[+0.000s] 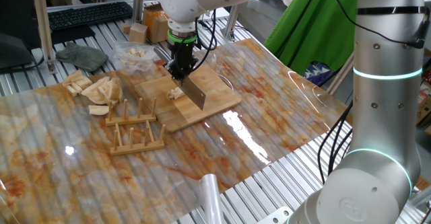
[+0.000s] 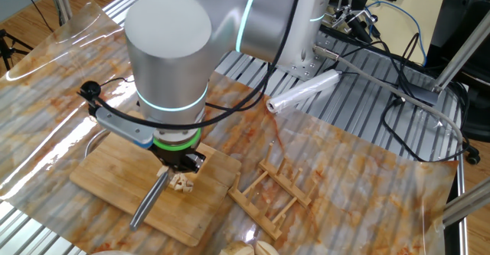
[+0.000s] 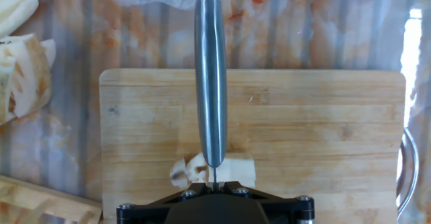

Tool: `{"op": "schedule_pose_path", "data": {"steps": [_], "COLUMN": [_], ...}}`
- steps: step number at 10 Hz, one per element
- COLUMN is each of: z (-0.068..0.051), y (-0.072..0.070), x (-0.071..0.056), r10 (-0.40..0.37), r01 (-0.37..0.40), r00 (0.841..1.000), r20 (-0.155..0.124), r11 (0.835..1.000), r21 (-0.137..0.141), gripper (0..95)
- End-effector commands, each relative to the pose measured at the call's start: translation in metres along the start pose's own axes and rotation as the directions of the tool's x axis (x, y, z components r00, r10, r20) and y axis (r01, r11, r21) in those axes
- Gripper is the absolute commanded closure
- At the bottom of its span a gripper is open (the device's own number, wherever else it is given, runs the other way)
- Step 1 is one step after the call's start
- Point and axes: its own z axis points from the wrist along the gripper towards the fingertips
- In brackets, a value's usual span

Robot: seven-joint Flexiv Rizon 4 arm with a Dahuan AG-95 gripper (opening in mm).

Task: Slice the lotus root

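Note:
A small cream lotus root (image 3: 232, 169) lies on the bamboo board (image 3: 323, 130), with pale cut bits (image 3: 180, 172) to its left. My gripper (image 3: 214, 183) is shut on a steel knife (image 3: 211, 83), whose rounded handle runs out ahead of the hand. The thin blade edge comes down onto the lotus root (image 1: 176, 93) right under the gripper (image 1: 182, 66). From one fixed view the blade (image 1: 195, 93) stands upright on the board (image 1: 215, 99). In the other fixed view the gripper (image 2: 178, 163) hides most of the root (image 2: 181, 182), and the knife handle (image 2: 149, 201) slants to the lower left.
A wooden rack (image 1: 135, 133) stands just off the board's near left. A heap of tan wedge slices (image 1: 101, 89) and a clear plastic bag (image 1: 135, 56) lie to the board's left and rear. A roll of film (image 1: 209, 197) rests at the table's front edge.

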Motion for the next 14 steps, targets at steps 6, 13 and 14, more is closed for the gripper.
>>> {"op": "schedule_pose_path", "data": {"steps": [6, 13, 14], "z": [-0.0010, -0.0003, 0.0001], "y": [-0.0019, -0.0029, -0.0036], "x": [0.0013, 0.0008, 0.0005], "r10": [-0.015, -0.012, -0.017], "r01": [0.015, 0.012, 0.017], "r00": [1.000, 1.000, 1.000], "r20": [-0.001, -0.001, 0.001], "r11": [1.000, 1.000, 1.000], "r21": [0.016, 0.004, 0.004], "gripper": [95.0, 95.0, 95.0]}}
